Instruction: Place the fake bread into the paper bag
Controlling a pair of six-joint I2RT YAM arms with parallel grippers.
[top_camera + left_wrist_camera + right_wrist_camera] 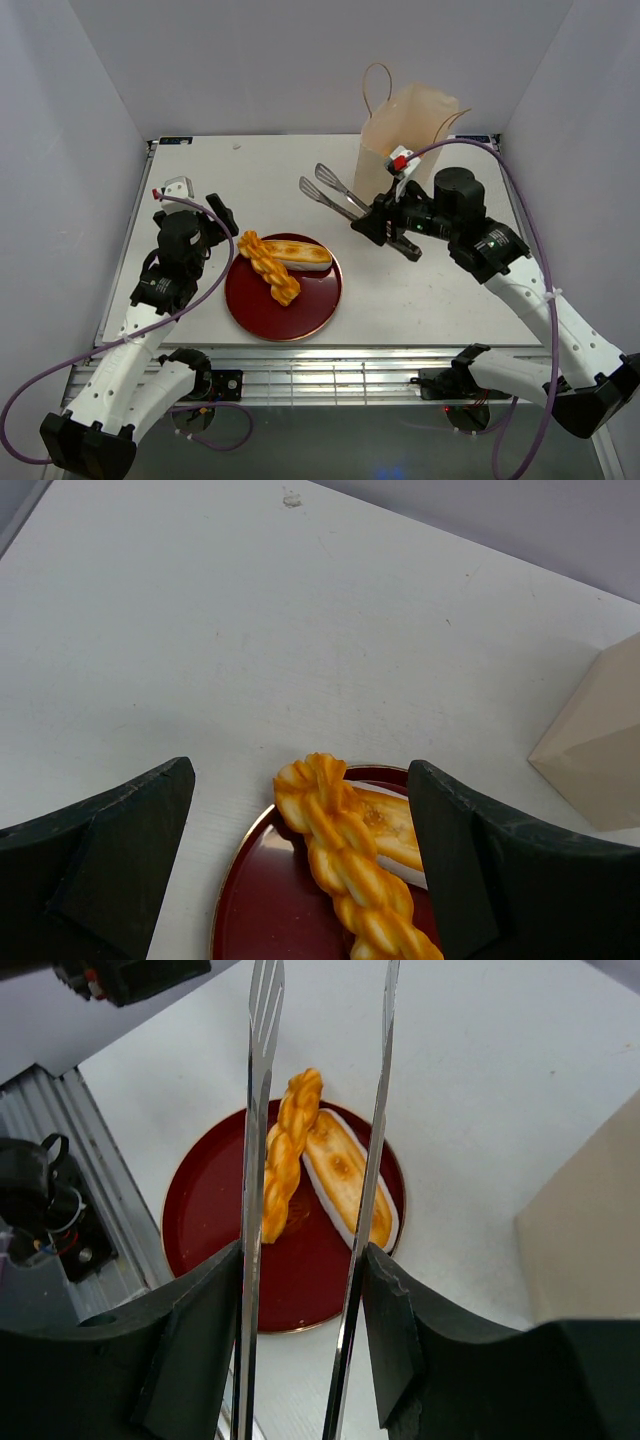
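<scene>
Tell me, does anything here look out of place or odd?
Nothing is spilled or broken. The only curious sight is the right gripper clamping a pair of metal tongs between its fingers. Two fake bread pieces lie on the red plate, and the paper bag stands behind.

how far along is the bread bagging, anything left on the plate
Done: nothing visibly bagged; the paper bag's inside is hidden. In hand: the right gripper grips the tongs, which hold nothing. Left: the braided loaf and long roll both lie on the red plate; the left gripper is open beside it.
</scene>
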